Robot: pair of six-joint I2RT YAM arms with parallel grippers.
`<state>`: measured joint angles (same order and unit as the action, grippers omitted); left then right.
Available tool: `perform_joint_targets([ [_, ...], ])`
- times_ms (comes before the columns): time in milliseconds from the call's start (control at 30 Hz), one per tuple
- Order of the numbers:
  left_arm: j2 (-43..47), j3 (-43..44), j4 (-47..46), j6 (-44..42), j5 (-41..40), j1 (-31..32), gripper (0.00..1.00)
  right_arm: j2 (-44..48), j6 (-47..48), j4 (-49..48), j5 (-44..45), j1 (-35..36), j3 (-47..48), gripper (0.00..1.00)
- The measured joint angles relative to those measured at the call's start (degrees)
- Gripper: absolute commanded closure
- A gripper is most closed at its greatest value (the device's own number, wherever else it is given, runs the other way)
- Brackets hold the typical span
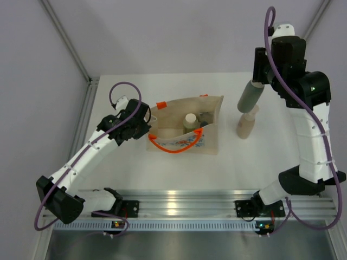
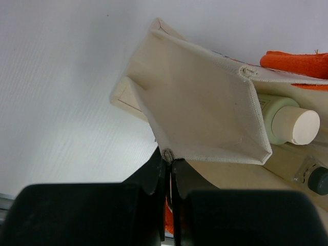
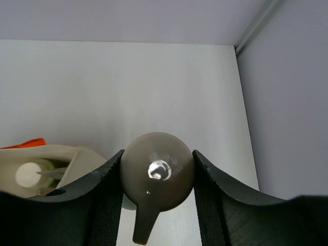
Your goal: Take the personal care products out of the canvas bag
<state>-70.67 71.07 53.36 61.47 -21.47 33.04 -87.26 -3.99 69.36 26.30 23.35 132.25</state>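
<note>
The canvas bag lies mid-table with its mouth open and an orange handle at the front. My left gripper is shut on the seam at the bag's left corner. Inside the bag lie a sage bottle with a pale cap and a dark-lidded jar. My right gripper is shut on a grey-green bottle, held tilted in the air. That bottle's rounded end sits between the fingers. Just under it a tan bottle stands on the table.
The white table ends at a metal rail by the arm bases. Walls and frame posts close in the left, back and right sides. The bag shows at the lower left of the right wrist view.
</note>
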Motion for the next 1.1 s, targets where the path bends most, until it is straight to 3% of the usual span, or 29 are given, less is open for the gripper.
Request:
perform_joint_targets([
  [300,0.0,0.1,0.0,-0.7,0.4,0.0,1.0,2.6,1.0,-3.3,4.9,-10.7,-7.9,1.0],
  [600,0.0,0.3,0.0,-2.0,0.9,0.0,1.0,12.2,2.4,-20.0,6.8,-21.7,-34.6,1.0],
  [867,0.0,1.3,0.3,-3.6,1.2,0.0,1.0,14.1,2.8,-37.3,-3.5,-31.4,-56.9,1.0],
  [1100,0.0,1.6,0.4,-4.8,1.5,0.0,1.0,14.6,4.9,-46.6,-11.6,-32.5,-70.4,1.0],
])
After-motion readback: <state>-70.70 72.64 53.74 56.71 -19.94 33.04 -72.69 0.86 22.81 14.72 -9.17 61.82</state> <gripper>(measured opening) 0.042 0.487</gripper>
